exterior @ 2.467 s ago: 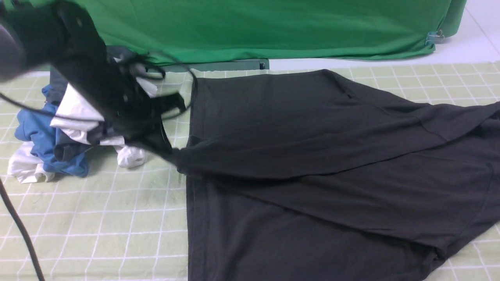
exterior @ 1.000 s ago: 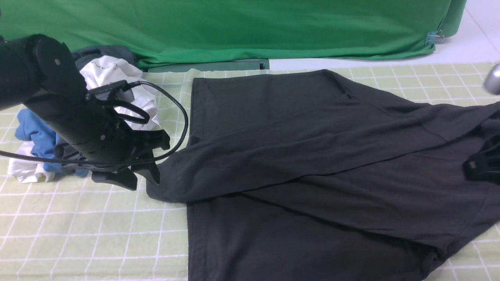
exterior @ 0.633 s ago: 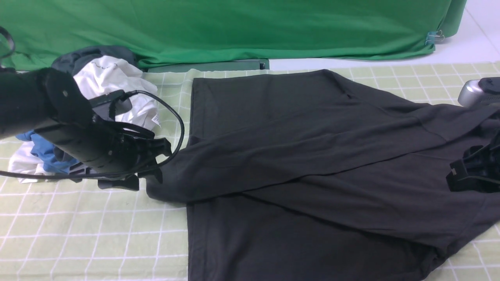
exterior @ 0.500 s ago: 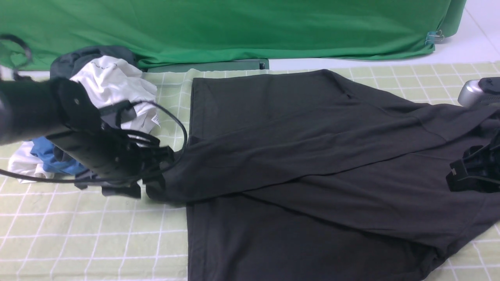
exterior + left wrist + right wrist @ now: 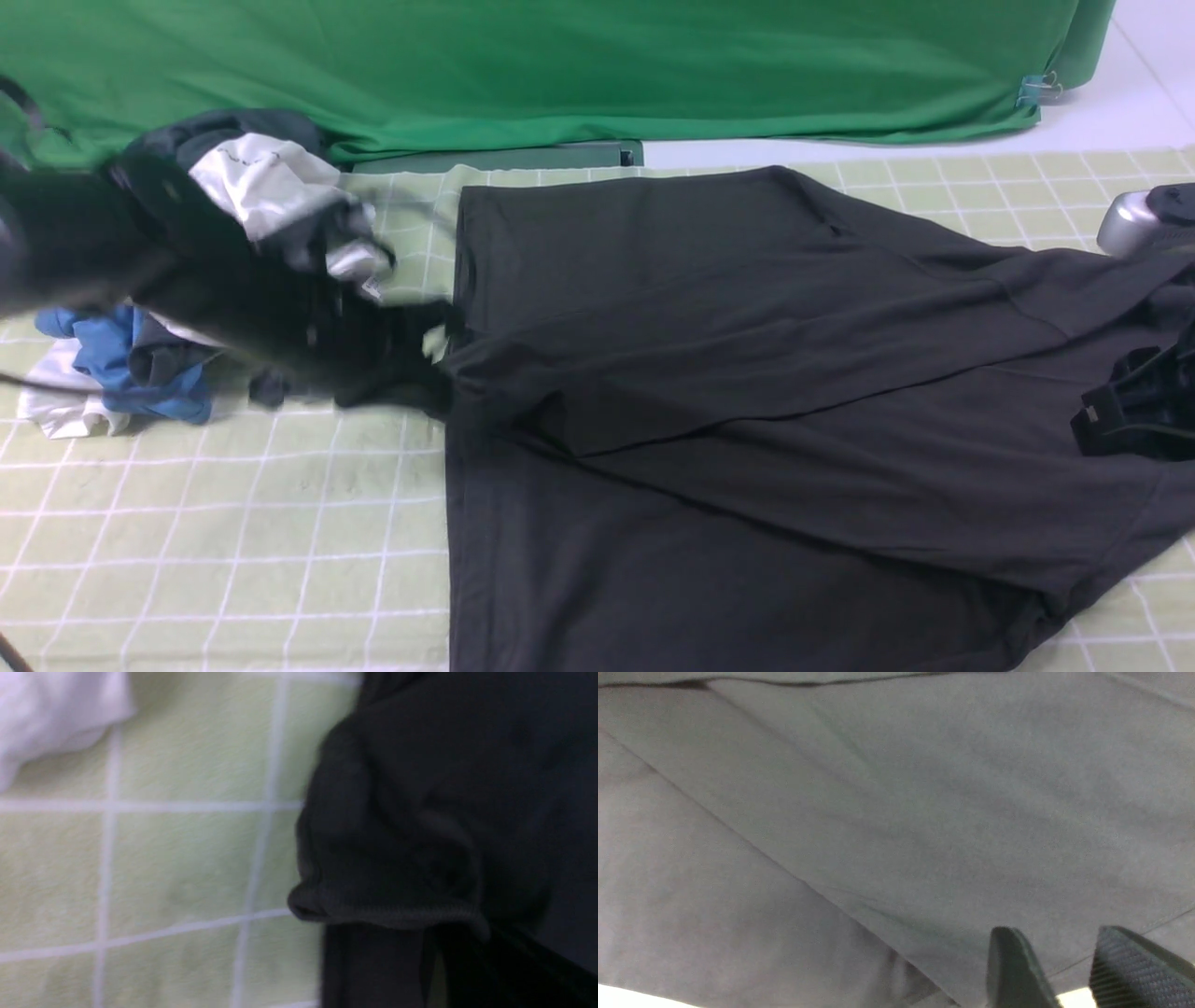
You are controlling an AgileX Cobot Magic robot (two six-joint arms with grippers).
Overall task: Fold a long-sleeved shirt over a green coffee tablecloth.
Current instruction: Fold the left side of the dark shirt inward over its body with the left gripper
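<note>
The black long-sleeved shirt [image 5: 747,373] lies spread on the green coffee tablecloth [image 5: 233,523], a pale checked cloth. My left gripper [image 5: 415,369], blurred by motion, is shut on the sleeve end at the shirt's left edge. In the left wrist view the ribbed cuff [image 5: 387,910] bunches right above my dark, nearly touching jaws [image 5: 437,963], with the tablecloth [image 5: 177,858] beside it. My right gripper [image 5: 1111,415] hovers open over the shirt's right part. Its two fingertips [image 5: 1008,952] stand apart above the fabric [image 5: 878,812] with nothing between them, as the right wrist view shows.
A pile of white [image 5: 252,177] and blue [image 5: 103,350] garments sits at the far left, just behind my left arm. A deep green plain cloth [image 5: 597,65] hangs along the back, clipped at its right corner [image 5: 1036,89].
My left gripper went from open beside the sleeve end to shut on it and carried it right, toward the shirt body, so the sleeve doubles over. The right gripper has come down over the shirt.
</note>
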